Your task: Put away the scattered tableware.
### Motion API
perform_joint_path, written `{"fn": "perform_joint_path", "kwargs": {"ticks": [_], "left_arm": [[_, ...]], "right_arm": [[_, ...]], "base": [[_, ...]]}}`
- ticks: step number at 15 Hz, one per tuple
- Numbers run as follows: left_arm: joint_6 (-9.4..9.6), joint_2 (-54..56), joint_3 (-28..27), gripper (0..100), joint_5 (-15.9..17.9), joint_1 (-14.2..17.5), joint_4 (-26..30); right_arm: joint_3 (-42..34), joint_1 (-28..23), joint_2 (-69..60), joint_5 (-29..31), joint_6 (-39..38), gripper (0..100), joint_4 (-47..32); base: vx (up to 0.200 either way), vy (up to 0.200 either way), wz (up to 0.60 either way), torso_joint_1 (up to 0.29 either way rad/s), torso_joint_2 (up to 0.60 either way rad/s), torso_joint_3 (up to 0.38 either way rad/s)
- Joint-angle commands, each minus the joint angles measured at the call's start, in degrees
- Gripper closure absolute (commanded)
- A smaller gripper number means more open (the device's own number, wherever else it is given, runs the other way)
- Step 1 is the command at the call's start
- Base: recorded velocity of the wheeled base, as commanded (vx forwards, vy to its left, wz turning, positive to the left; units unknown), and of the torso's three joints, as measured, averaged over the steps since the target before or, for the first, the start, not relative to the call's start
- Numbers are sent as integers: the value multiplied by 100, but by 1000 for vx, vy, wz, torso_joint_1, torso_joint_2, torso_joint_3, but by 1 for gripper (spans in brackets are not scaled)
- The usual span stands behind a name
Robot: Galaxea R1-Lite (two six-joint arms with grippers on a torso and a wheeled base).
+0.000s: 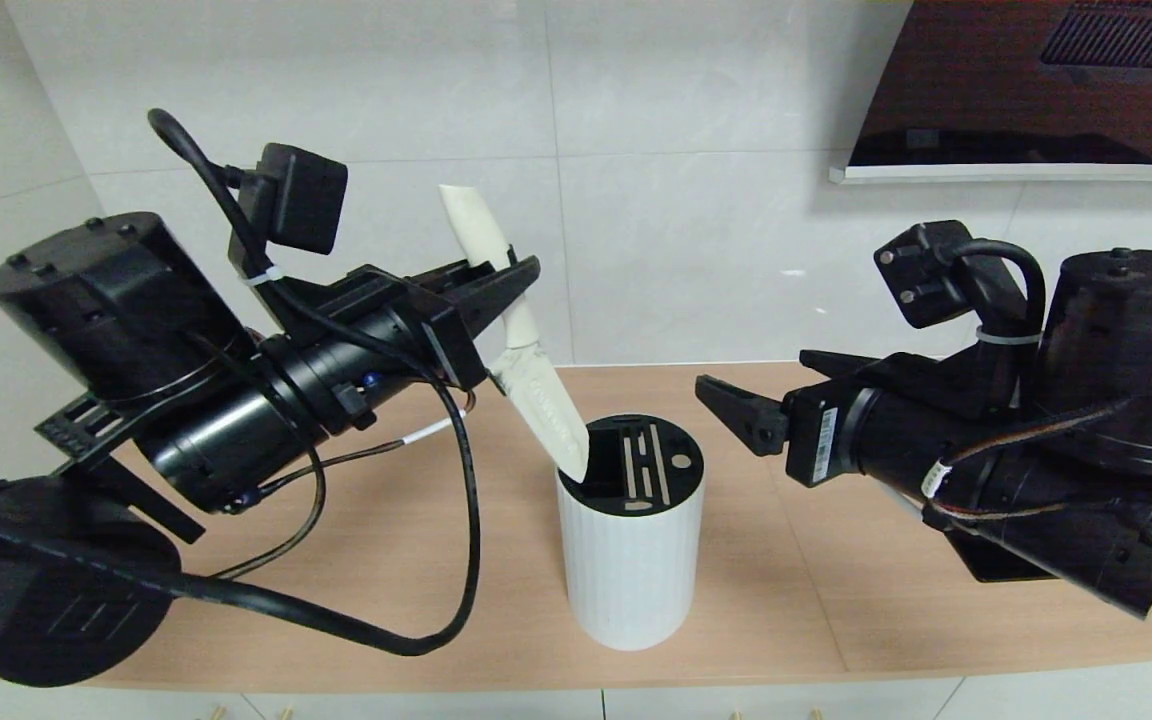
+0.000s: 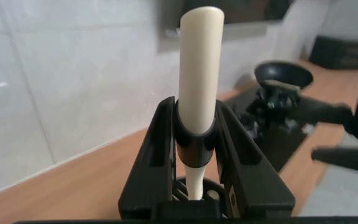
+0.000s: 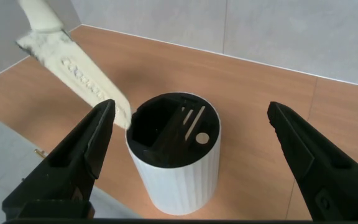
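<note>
— Two pincers on my screens. What do you want first?

— The knife. Where is it?

— My left pincer (image 1: pixel 516 288) is clamped on the cream handle of the knife (image 1: pixel 539 400), up at ten o'clock from the holder (image 1: pixel 631 560). The knife is tilted, with the handle high and the blade slanting down toward four o'clock. Its tip is just outside the holder's big square opening.

— Which side of the top is that opening on?

— The nine o'clock side. The narrow slots and a small round hole sit toward three o'clock.

— And the holder itself?

— It's white, ribbed and round. It stands upright on the wooden counter (image 1: pixel 816 600), near the front edge at six o'clock.

— Your right side?

— My right pincer (image 1: pixel 751 372) is spread wide and gripping nothing. It sits level with the holder's top at three o'clock, near it but not touching. Through its wrist camera I look down between the two fingers onto the holder's top and the blade.

— Anything behind?

— A tiled wall (image 1: pixel 696 250) at twelve, and a dark range hood (image 1: pixel 1036 80) high at one o'clock.
</note>
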State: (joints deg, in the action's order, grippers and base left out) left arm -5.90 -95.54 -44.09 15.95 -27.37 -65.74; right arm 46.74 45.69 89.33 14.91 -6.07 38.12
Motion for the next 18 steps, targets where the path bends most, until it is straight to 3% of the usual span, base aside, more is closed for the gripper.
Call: {"fn": "perform_joint_path", "kwargs": {"ticks": [1,6,11,18], "left_arm": [[28,-220,50,100,-39,-111,-176],[115,-518,85,100,-83,-260,-316],[212,-1002,103,100,-250,-418,-800],[326,-1292,147,100,-408,-542,-808]], "right_arm": [[2,1,14,3,1,0,2],[2,1,32,3,1,0,2],[2,1,67,3,1,0,2],[2,1,67,3,1,0,2]], "base": [[0,0,0,0,0,0],[0,0,0,0,0,0],[0,0,0,0,0,0],[0,0,0,0,0,0]]}}
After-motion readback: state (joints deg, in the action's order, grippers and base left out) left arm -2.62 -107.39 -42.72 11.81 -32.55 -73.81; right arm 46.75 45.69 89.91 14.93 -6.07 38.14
